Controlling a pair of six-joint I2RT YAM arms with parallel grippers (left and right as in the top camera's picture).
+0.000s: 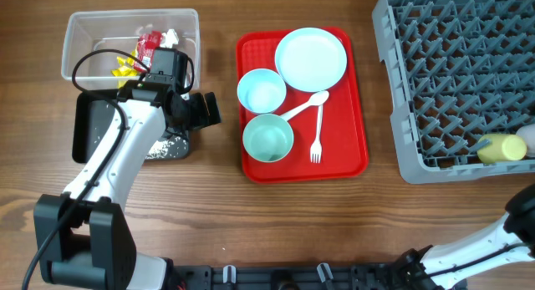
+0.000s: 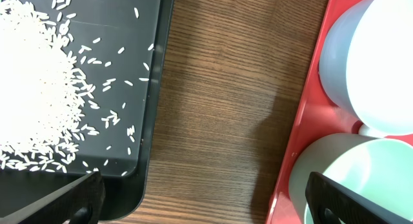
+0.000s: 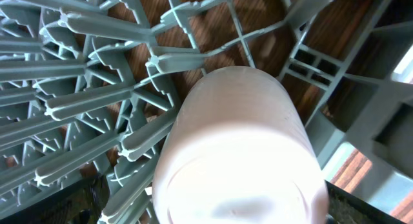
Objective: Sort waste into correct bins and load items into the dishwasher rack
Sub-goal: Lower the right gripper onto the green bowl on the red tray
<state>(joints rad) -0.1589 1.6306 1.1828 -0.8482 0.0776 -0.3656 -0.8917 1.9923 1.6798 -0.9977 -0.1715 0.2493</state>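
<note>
My left gripper (image 1: 205, 110) (image 2: 203, 198) is open and empty, over bare wood between the black tub (image 1: 88, 131) (image 2: 151, 121) and the red tray (image 1: 359, 114) (image 2: 303, 121). White rice (image 1: 167, 146) (image 2: 32, 88) lies in the black tub. The clear tub (image 1: 84, 27) holds a red wrapper (image 1: 150, 43), a yellow wrapper (image 1: 127, 66) and white paper (image 1: 171, 37). The tray carries the blue plate (image 1: 311, 58), a blue bowl, a green bowl, spoon (image 1: 305, 106) and fork (image 1: 317, 135). My right gripper (image 3: 210, 208) is open around the white cup (image 3: 239, 140) (image 1: 530, 139) in the grey rack (image 1: 451, 73) (image 3: 77, 101). The yellow cup (image 1: 500, 148) lies beside it.
The two bowls (image 2: 368, 62) (image 2: 361, 179) fill the right of the left wrist view, close to one finger. The right arm (image 1: 510, 231) comes in from the bottom right corner. The rack's upright pegs crowd round the white cup.
</note>
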